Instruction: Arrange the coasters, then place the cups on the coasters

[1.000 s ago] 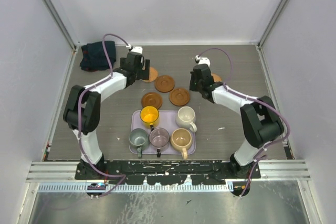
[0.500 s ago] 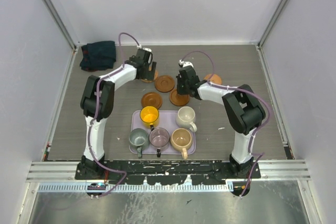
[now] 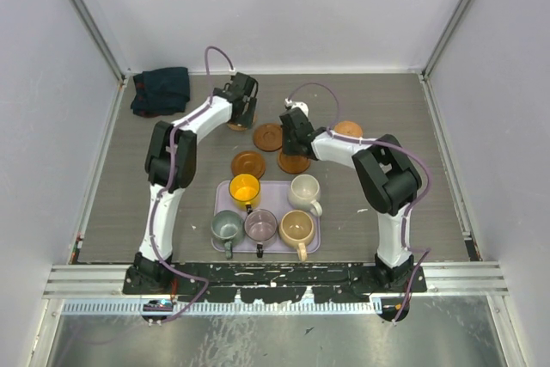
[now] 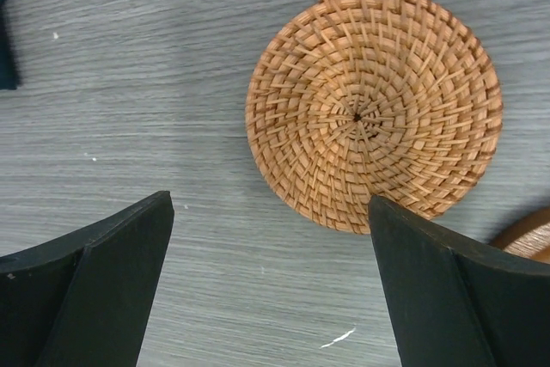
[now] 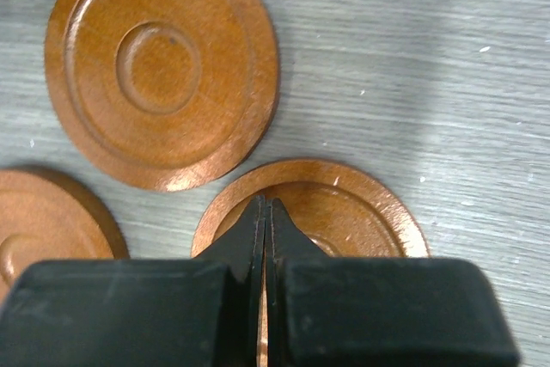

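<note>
Three brown rimmed coasters lie mid-table (image 3: 269, 136), (image 3: 248, 163), (image 3: 296, 165), with a woven tan coaster (image 3: 234, 126) at the back left and another (image 3: 348, 128) at the right. My left gripper (image 4: 271, 285) stands open just short of the woven coaster (image 4: 373, 109), nothing between its fingers (image 4: 103, 290). My right gripper (image 5: 265, 212) is shut and empty, its tips over a brown coaster (image 5: 361, 212). Two more brown coasters (image 5: 163, 70), (image 5: 43, 221) lie beside it. The cups sit on the tray: yellow (image 3: 245, 188), cream (image 3: 304, 191), grey-green (image 3: 227, 228), purplish (image 3: 260, 225), tan (image 3: 296, 228).
The lilac tray (image 3: 320, 228) lies near the front between the arm bases. A dark folded cloth (image 3: 161, 90) sits in the back left corner. White walls close the table on three sides.
Both arms swung inward. The left gripper lowered toward the woven coaster, still open. The right gripper moved left to the brown coaster, still shut.
</note>
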Motion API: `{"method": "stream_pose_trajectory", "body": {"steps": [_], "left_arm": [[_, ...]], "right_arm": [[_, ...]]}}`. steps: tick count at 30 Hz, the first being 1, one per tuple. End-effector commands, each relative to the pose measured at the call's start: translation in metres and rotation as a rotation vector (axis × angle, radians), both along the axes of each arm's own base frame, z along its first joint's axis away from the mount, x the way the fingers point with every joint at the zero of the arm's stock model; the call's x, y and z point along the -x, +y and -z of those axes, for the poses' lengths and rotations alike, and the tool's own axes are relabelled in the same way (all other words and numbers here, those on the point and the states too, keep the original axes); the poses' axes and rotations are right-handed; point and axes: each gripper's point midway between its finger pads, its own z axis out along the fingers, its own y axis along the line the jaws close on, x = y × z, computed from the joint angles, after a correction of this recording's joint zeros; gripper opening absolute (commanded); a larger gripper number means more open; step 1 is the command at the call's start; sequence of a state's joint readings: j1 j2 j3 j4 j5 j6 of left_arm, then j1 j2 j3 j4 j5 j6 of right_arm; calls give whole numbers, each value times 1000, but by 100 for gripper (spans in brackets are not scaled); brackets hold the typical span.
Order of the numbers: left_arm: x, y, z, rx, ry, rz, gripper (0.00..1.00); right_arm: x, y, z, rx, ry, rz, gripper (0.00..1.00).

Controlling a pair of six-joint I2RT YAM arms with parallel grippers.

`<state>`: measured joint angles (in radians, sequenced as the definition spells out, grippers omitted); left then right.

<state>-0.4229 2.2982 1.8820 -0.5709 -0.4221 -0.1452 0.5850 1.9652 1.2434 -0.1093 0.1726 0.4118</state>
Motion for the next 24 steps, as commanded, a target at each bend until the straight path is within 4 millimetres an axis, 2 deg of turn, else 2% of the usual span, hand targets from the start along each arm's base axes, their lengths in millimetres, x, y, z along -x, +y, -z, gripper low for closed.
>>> {"method": "stream_pose_trajectory", "body": {"steps": [1,5,9,17,24], "left_arm": [[32,43,29,-175,173,-82,98],[50,56,39,-165,244,-112,98],[70,69,41,-169,306,-123,98],[87,75,30,-157,319,-116,98],[93,88,29,-175,326,-132,98]], "right_arm": [[5,-32,22,142,65,117,1],[4,-49,29,175,89,173,1],[-7,-60,33,152,109,206,1],[-51,-72,40,133,99,232,1],[-91,-98,41,141,75,314,1]]}}
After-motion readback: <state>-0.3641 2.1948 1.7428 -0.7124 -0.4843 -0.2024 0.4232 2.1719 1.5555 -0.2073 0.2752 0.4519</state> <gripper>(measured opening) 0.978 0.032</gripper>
